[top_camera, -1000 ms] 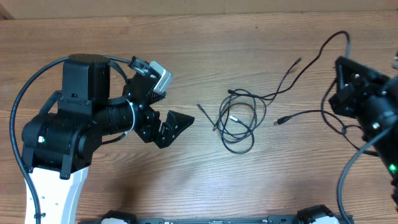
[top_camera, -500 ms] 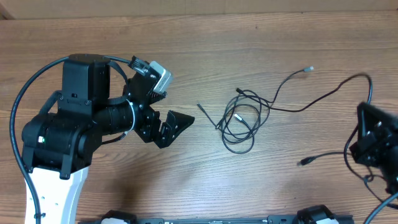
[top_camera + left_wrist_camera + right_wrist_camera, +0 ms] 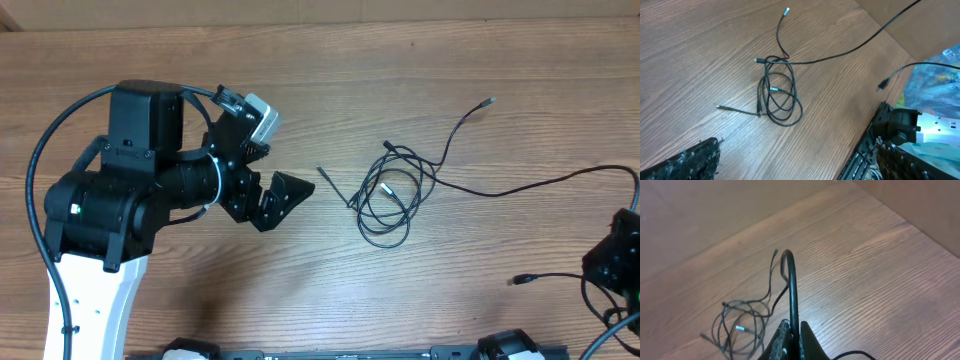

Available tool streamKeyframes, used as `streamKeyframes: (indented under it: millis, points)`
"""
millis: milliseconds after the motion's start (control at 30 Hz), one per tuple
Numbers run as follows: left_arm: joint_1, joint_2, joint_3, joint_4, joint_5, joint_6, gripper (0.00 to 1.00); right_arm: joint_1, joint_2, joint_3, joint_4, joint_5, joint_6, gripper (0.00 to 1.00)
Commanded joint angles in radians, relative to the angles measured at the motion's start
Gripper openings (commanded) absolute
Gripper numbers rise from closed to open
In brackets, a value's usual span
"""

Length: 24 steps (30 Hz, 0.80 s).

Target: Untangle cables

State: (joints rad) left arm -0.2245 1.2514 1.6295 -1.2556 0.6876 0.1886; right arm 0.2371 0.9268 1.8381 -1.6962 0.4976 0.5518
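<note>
The cables lie as a loose coil of thin black cords (image 3: 385, 197) at the table's middle, also in the left wrist view (image 3: 780, 95) and the right wrist view (image 3: 737, 325). One cord runs from the coil to the right, up to my right gripper (image 3: 794, 341), which is shut on it; a black loop (image 3: 791, 275) arches above the fingers. That cord's plug end (image 3: 522, 281) trails by the right arm (image 3: 620, 262). Another plug tip (image 3: 488, 101) points to the far right. My left gripper (image 3: 285, 203) hovers open to the left of the coil, holding nothing.
A cardboard wall (image 3: 300, 10) runs along the table's far edge. A black rail (image 3: 350, 352) lines the near edge. Past the table's right edge, the left wrist view shows blue patterned cloth (image 3: 940, 75) and a white strip (image 3: 940, 122).
The right arm has swung toward the near right corner with its cord, drawing it out of the coil into a long line. The left arm has barely shifted.
</note>
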Motion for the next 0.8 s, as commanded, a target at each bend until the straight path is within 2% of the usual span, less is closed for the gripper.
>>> streamKeyframes:
  millis: [0, 133, 300, 500, 767]
  points:
    - [-0.034, 0.005, 0.01, 0.013, 0.019, -0.01, 1.0, 0.003, -0.001, 0.01, 0.02, 0.108, 0.097, 0.04]
    - [-0.098, 0.01, 0.01, 0.042, 0.009, 0.001, 1.0, 0.003, -0.001, 0.01, 0.162, 0.137, 0.103, 0.03]
    - [-0.178, 0.065, 0.01, 0.055, -0.142, 0.013, 1.0, 0.003, -0.001, 0.01, 0.237, 0.102, 0.103, 0.04]
    - [-0.293, 0.278, 0.01, 0.122, -0.352, -0.031, 1.0, 0.003, -0.001, 0.01, 0.23, 0.09, 0.103, 0.04]
    - [-0.386, 0.558, 0.01, 0.266, -0.354, -0.08, 1.0, 0.003, -0.001, 0.01, 0.229, 0.05, 0.103, 0.04]
